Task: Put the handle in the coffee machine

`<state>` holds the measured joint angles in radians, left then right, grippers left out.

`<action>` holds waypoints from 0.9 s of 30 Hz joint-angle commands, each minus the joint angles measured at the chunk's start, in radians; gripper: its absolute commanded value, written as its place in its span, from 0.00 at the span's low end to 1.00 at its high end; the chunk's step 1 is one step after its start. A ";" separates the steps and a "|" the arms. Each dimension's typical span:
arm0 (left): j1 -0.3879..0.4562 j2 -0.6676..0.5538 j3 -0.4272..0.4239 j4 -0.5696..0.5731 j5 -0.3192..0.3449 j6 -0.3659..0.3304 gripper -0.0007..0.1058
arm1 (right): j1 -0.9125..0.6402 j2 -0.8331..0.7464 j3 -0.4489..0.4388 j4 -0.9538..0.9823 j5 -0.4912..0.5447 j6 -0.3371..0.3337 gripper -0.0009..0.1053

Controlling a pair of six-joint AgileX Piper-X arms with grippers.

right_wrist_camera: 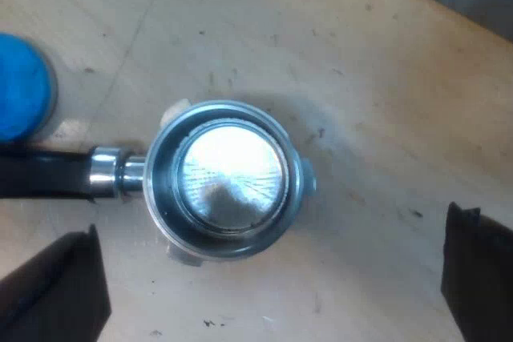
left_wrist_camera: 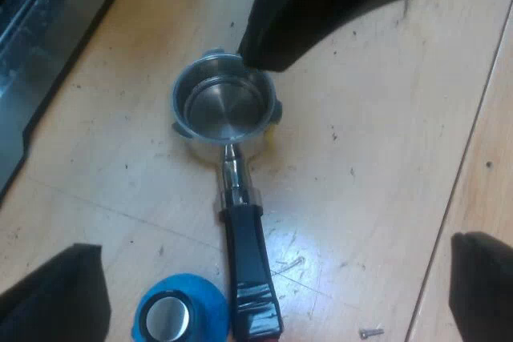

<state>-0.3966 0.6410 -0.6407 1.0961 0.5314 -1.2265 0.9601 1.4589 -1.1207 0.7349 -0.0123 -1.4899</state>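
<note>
Round metal holder (left_wrist_camera: pixel 222 108) lies loose and basket-up on the pale wooden table (left_wrist_camera: pixel 385 142), near the dark espresso machine (left_wrist_camera: pixel 40 30) but not locked into it, its black handle (left_wrist_camera: pixel 247 254) ending just beside the round blue tamper (left_wrist_camera: pixel 180 314). Likely trouble: a grab at the smooth round basket rim may slip and skid the holder, swinging the handle into the tamper; both arms crowd the one thing and could clash. Position: right tool (right_wrist_camera: pixel 271 222) hangs over the basket, fingers spread wide to either side, holding nothing; left tool (left_wrist_camera: pixel 271 246) gapes just as wide over the handle, empty.
</note>
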 commanded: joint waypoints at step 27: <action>-0.004 0.003 0.004 -0.003 0.012 -0.013 0.83 | -0.002 0.315 -0.126 0.003 -0.104 -0.056 0.82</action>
<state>-0.3966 0.6410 -0.6389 1.0961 0.5312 -1.2265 0.9601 1.7748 -1.2403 0.7295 -0.1066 -1.5325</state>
